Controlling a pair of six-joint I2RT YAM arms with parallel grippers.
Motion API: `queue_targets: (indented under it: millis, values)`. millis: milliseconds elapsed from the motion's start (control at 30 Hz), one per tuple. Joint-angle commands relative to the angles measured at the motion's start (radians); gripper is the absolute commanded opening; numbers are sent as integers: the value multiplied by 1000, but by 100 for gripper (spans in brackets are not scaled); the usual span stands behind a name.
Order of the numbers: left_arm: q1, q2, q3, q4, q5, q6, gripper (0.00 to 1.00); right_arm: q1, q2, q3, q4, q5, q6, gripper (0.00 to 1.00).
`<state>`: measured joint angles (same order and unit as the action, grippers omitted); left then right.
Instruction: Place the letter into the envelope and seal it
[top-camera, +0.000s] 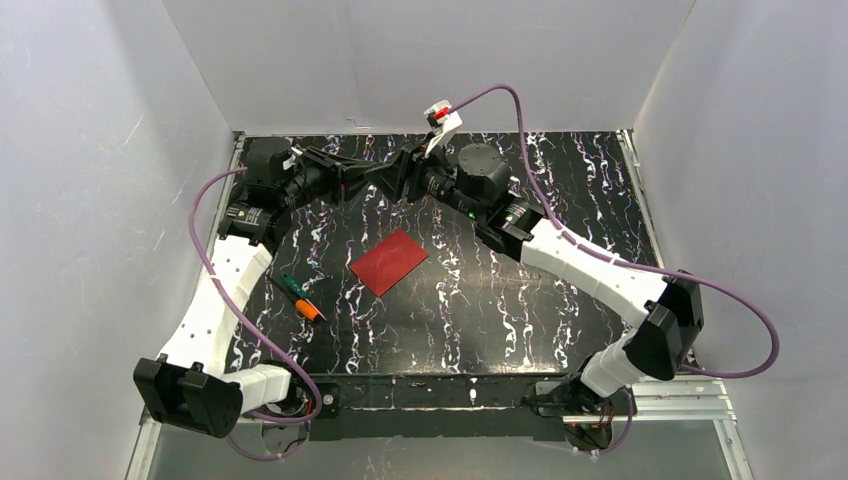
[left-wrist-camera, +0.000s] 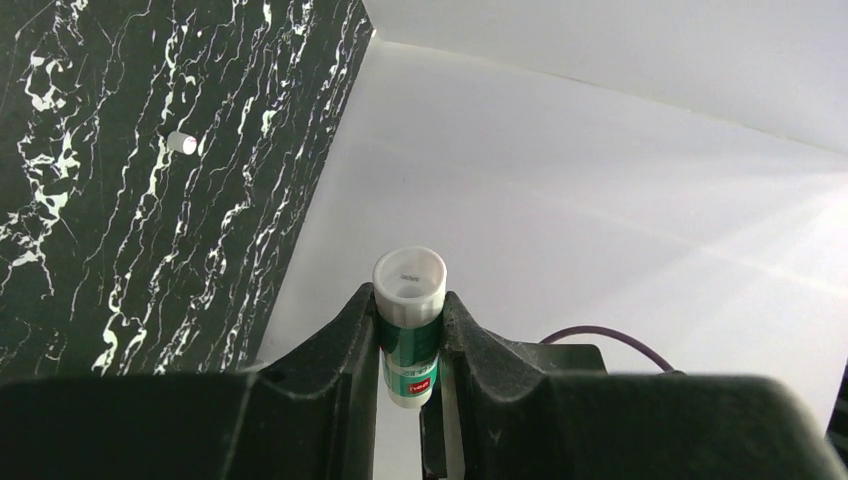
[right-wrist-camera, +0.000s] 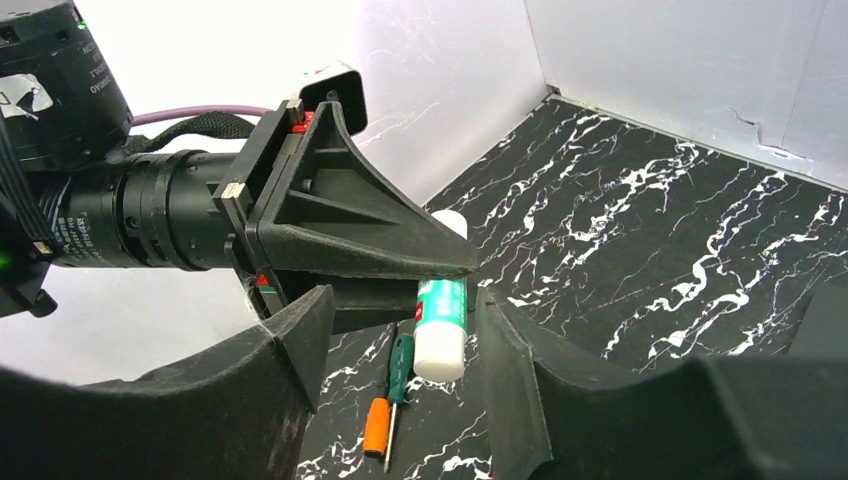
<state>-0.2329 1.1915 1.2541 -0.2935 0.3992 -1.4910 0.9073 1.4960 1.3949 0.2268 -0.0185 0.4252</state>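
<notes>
Your left gripper (left-wrist-camera: 410, 303) is clenched on the glue stick (right-wrist-camera: 441, 300), pinching it across the green label, with a white end poking out on either side. Your right gripper (right-wrist-camera: 403, 335) is spread. Its fingers (right-wrist-camera: 503, 360) flank one white end of the stick with a gap on both sides, so it grasps nothing yet. The two meet in the air over the far part of the table (top-camera: 560, 300), near the back wall.

The envelope (top-camera: 389, 261) lies flat in the middle of the table, well apart from both grippers, with nothing pinning it. You cannot see the letter in any view (it may be inside, but that cannot be told). Whether the flap is stuck down is unclear too.

My reading is that you are about to pass the stick from the left gripper to the right. Watch these risks:

- **Uneven contact:** the stick sits much nearer one right finger than the other. That finger would land first and could lever the stick askew in the left grip.
- **Weak pinch:** if you pull the stick away before the pinch is firm, the pads may slide off the smooth end.
- **Early release:** the whole stick could slip out of the left jaws and drop towards the screwdriver (top-camera: 303, 298).
- **Loose envelope:** when you rub glue on it later, the unheld envelope will likely drag along instead of staying put.
</notes>
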Motion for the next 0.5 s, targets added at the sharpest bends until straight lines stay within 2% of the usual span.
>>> queue_targets:
  millis: [0, 100, 200, 300, 433, 467]
  values:
    - [2, -35, -25, 29, -9, -48, 0, 12, 23, 65, -18, 13, -30, 64]
    - [6, -31, -24, 33, 3, -56, 0, 13, 24, 56, -23, 14, -34, 65]
    - [8, -29, -25, 37, 10, -60, 0, 14, 40, 73, -50, 13, -35, 55]
    - [12, -26, -19, 46, 16, -60, 0, 15, 47, 73, -52, 13, -37, 52]
    - [14, -18, -5, 46, 30, -51, 0, 15, 49, 81, -36, 13, -41, 34]
    - [14, -18, -5, 43, 29, -45, 0, 15, 47, 82, -26, 13, -38, 32]
